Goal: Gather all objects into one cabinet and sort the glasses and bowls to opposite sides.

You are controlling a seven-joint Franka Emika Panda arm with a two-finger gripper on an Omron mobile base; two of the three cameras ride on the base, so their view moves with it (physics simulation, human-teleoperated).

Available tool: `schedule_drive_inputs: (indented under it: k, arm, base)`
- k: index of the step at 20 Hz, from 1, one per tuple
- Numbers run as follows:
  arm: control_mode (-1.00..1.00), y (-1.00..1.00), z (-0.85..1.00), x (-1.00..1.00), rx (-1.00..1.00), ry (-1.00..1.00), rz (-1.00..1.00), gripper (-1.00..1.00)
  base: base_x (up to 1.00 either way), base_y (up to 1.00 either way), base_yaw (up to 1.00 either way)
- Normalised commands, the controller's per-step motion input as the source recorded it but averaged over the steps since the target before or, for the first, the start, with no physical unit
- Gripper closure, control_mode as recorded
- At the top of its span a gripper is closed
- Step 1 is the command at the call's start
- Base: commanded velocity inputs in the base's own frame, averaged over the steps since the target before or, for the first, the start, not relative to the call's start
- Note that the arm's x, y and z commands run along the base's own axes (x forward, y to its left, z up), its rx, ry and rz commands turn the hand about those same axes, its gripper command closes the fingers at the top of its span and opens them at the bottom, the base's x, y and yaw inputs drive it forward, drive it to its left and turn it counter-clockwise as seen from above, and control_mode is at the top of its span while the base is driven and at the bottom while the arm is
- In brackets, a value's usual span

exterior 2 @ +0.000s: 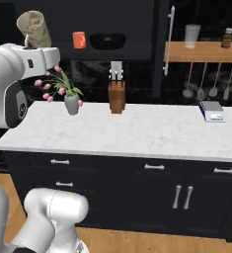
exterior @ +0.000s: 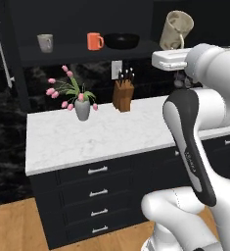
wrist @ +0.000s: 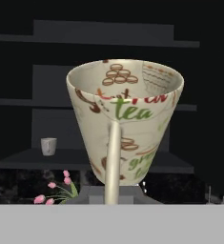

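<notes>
My gripper (exterior: 173, 48) is shut on the cream mottled cup (exterior: 176, 28), holding it tilted in the air to the right of the cabinet shelf (exterior: 82, 54). The same cup (wrist: 125, 119) is close up in the hand view, handle toward the camera, with "tea" printed on it. On the shelf stand a grey mug (exterior: 45, 42) at the left, an orange mug (exterior: 94, 41) in the middle and a wide black bowl (exterior: 121, 40) beside it. The cabinet door stands open, its long silver handle (exterior: 2, 49) at the far left.
A white marble counter (exterior: 87, 139) runs below the cabinet, bearing a grey vase of pink tulips (exterior: 81, 109) and a wooden knife block (exterior: 123, 93). To the right, a wooden shelf (exterior 2: 201, 51) carries a glass and bottles, with hanging utensils (exterior 2: 201, 81) and a small scale (exterior 2: 212, 111) below.
</notes>
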Motion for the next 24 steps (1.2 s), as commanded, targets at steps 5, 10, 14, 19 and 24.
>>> schedule_drive_inputs:
  k: [5,10,14,19,24]
  arm:
    - [1.0,0.0,0.0,0.0,0.0,0.0,0.0,1.0]
    - [1.0,0.0,0.0,0.0,0.0,0.0,0.0,1.0]
    - [1.0,0.0,0.0,0.0,0.0,0.0,0.0,1.0]
    - [1.0,0.0,0.0,0.0,0.0,0.0,0.0,1.0]
    - [1.0,0.0,0.0,0.0,0.0,0.0,0.0,1.0]
  base:
    - [0.24,0.41,0.02]
    - [0.19,0.27,0.02]
    - [0.1,0.24,0.0]
    - [0.08,0.21,0.0]
    - [0.11,0.26,0.0]
